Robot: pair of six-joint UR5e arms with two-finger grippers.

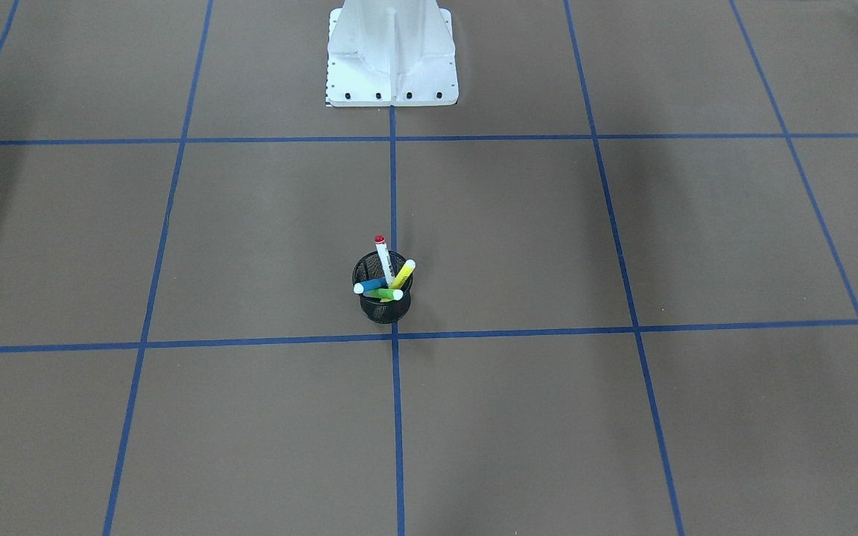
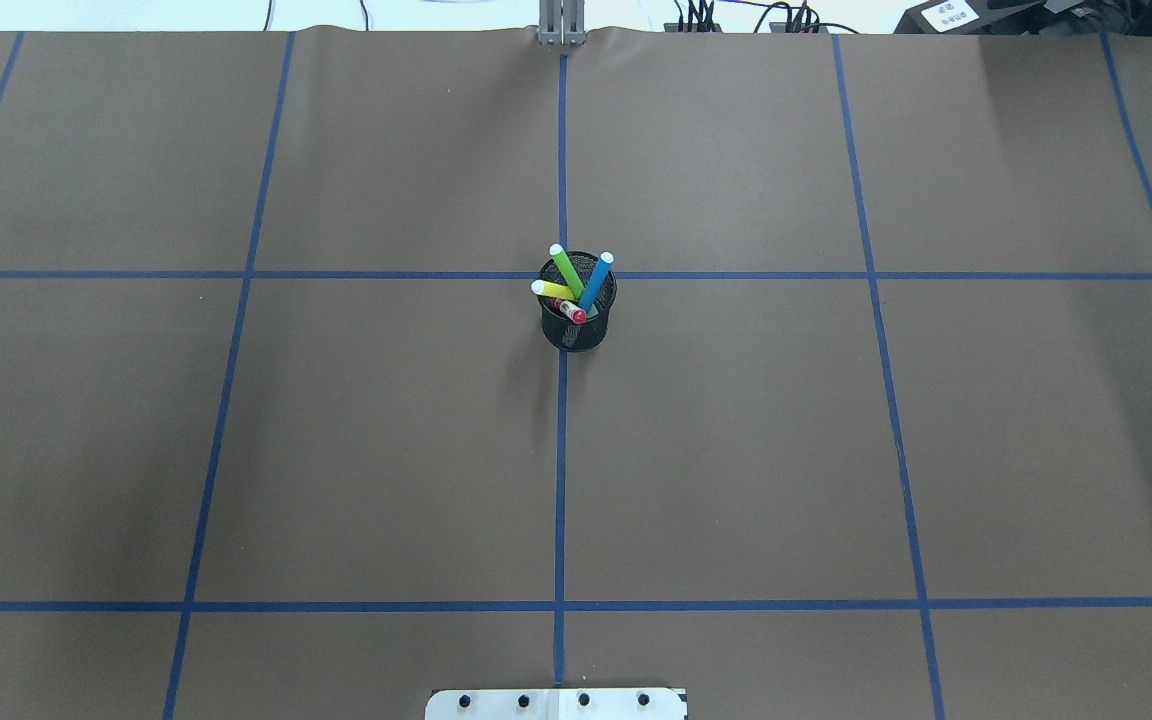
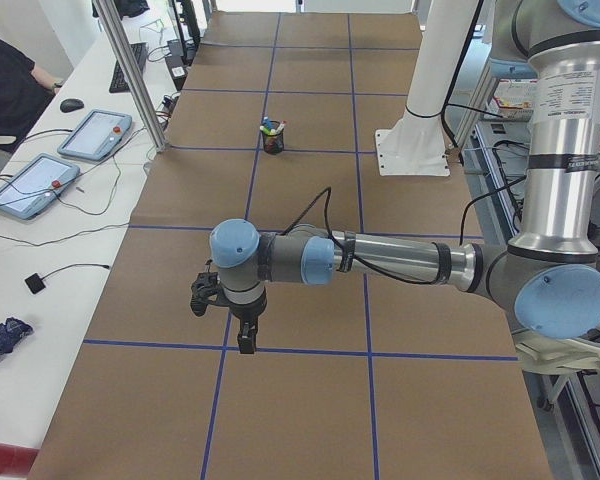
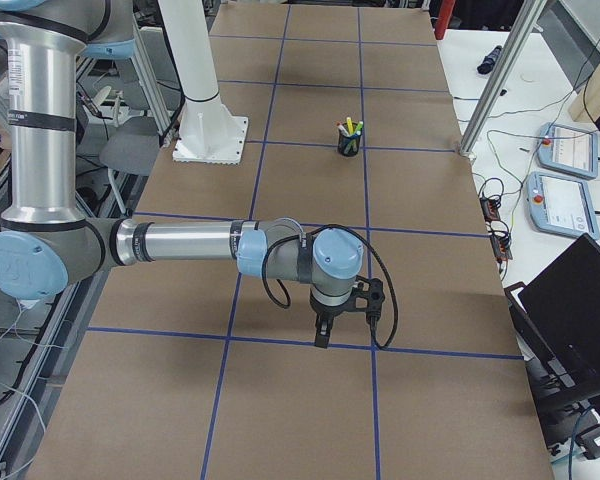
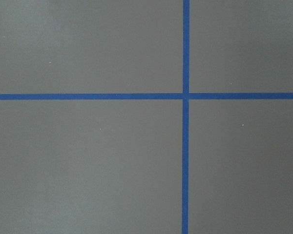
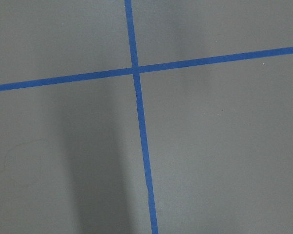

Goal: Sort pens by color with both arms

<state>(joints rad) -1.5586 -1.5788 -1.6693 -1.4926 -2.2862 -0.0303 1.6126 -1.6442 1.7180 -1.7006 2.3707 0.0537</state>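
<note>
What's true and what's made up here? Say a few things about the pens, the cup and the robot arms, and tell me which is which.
1. The blue pen, green pen, yellow pen and red-ended white pen all stand in the black mesh cup. True.
2. The blue pen lies flat outside the cup. False: it leans inside the cup.
3. The cup sits on a blue tape line. True.
4. The left arm is holding the green pen. False: that pen is in the cup, far from the arm.
5. The right arm hangs over the cup. False: it hangs over bare table, far from the cup.
</note>
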